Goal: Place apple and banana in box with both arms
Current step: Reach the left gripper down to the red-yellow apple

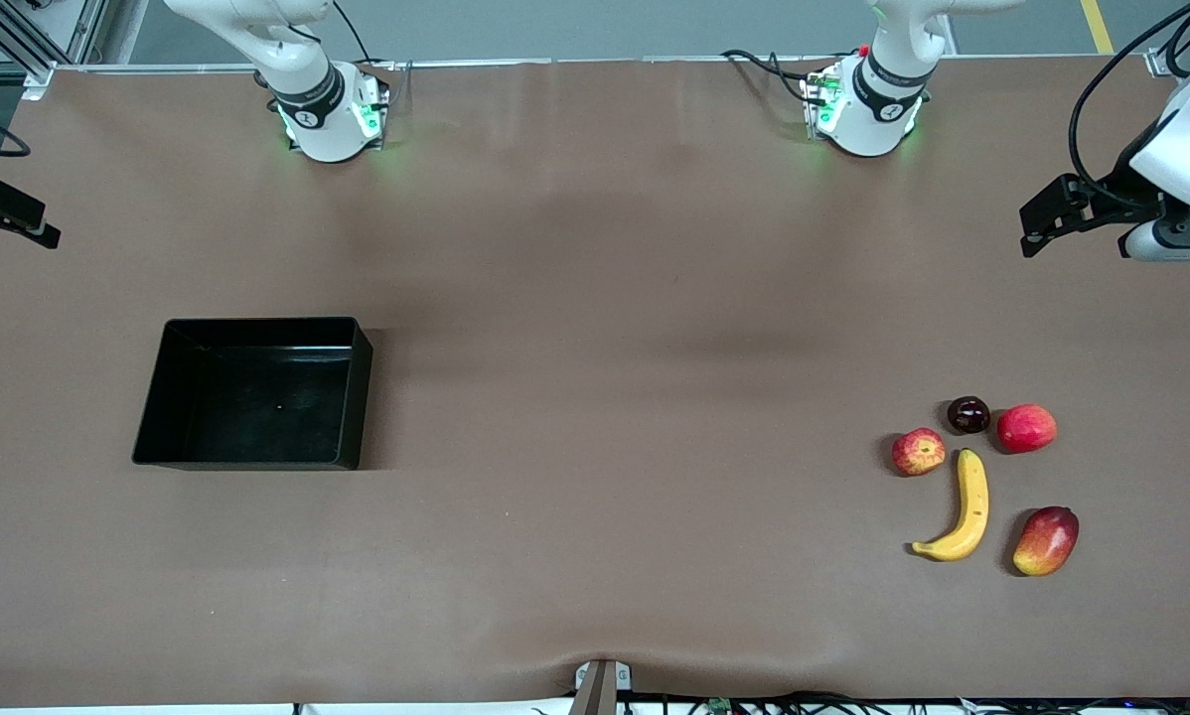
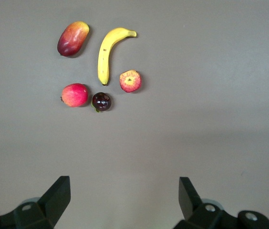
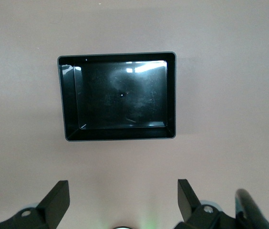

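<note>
The left gripper [image 2: 124, 200] is up in the air over bare table at the left arm's end, and its two fingers [image 2: 58, 195] stand wide apart with nothing between them. In the left wrist view the whole group of fruits lies well ahead of its fingertips, on the table and not touched by anything. The apple [image 1: 919, 451] is there, red with yellow streaks and with its pale dimple turned upward; the banana [image 1: 965, 509] lies just beside it, its upper tip very close to the apple, and the rest of it curves toward the front camera. A dark round fruit [image 1: 968, 414] and a smooth red-pink fruit [image 1: 1027, 428] lie a little farther from the front camera than the apple, and the mango [image 1: 1046, 540] lies beside the banana, toward the left arm's end of the table. The right gripper [image 3: 123, 200] is also raised, over bare table at the right arm's end, and its fingers [image 3: 57, 196] are spread open and hold nothing. The box [image 1: 164, 389] stands on the table ahead of this gripper, well apart from all the fruits, and its glossy black inside [image 3: 120, 95] holds no fruit. Both arms wait high, each one over its own end of the brown table [image 1: 595, 298].
</note>
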Controlling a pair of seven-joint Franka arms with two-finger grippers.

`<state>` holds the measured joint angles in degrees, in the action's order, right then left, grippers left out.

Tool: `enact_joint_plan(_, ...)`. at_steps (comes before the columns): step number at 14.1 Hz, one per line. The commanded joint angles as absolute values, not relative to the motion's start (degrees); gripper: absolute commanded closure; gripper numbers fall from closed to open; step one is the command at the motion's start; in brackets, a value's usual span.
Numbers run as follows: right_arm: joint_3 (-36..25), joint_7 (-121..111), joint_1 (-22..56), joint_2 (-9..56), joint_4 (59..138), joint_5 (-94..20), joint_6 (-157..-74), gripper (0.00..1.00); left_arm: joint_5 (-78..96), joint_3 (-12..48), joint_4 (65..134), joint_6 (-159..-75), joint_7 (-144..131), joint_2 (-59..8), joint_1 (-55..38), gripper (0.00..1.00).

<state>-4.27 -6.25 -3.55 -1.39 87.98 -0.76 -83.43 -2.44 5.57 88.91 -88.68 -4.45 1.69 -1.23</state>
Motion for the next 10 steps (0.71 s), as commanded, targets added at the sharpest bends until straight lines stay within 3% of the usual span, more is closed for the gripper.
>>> enact_joint_plan(1,-3.9,-5.9,-4.0,-2.8,89.2,-1.6,-83.2,0.0,-3.4,5.8,87.9,-87.8,-3.7,1.2,-1.0,0.0)
enact_joint_plan(6,-4.0,-5.9,-4.1,-2.8,89.3,-1.6,-83.2,0.0,-3.1,5.8,87.4,-88.4,-3.2,-2.8,-1.0,0.0)
enact_joint_plan(10,-4.0,-5.7,-4.7,-1.0,87.1,-1.5,-84.0,0.0,-3.3,5.8,88.3,-94.0,-4.3,-8.7,-0.7,0.0)
